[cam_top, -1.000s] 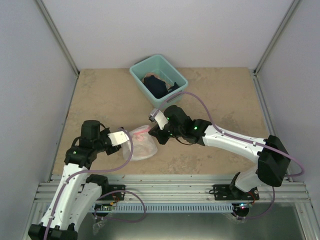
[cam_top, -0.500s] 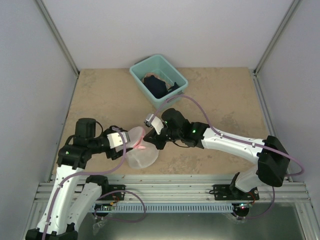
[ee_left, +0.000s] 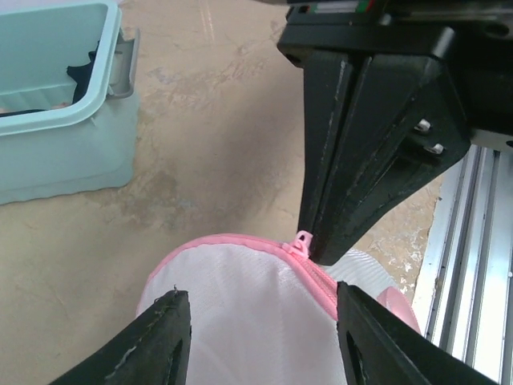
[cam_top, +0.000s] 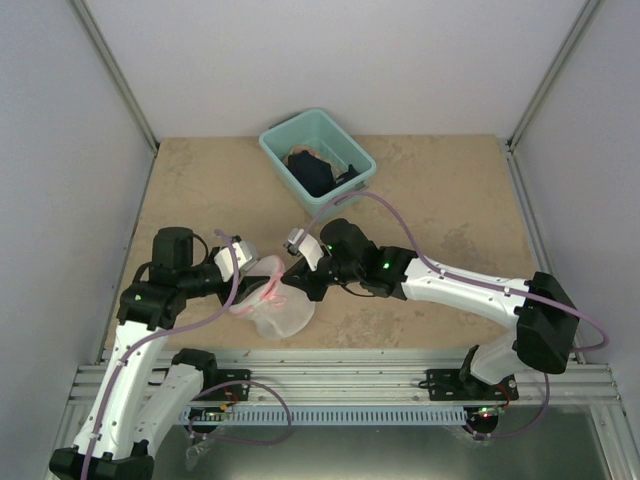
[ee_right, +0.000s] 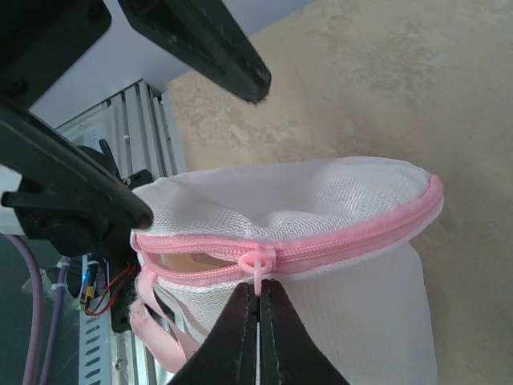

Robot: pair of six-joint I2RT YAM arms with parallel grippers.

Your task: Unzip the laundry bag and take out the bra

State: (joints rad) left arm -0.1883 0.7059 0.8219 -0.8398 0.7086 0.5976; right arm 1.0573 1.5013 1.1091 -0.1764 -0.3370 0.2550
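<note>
The laundry bag (cam_top: 272,308) is a white mesh pouch with a pink zipper band, held up above the table near the table's front edge. My right gripper (ee_right: 258,293) is shut on the pink zipper pull (ee_right: 261,266), which also shows in the left wrist view (ee_left: 301,241). The zipper is open to the left of the pull, and beige fabric (ee_right: 186,263) shows in the gap. My left gripper (ee_left: 260,321) is open, with its fingers on either side of the bag (ee_left: 240,321). In the top view the left gripper (cam_top: 262,283) and right gripper (cam_top: 293,282) meet over the bag.
A teal plastic bin (cam_top: 345,147) holding dark and beige clothes stands at the back centre; it also shows in the left wrist view (ee_left: 56,152). The metal rail (cam_top: 350,375) runs along the table's front edge in front of the bag. White walls enclose the table.
My left gripper has moved right and now straddles the bag. My right gripper has shifted left with the zipper pull. The bag has moved slightly left and changed shape.
</note>
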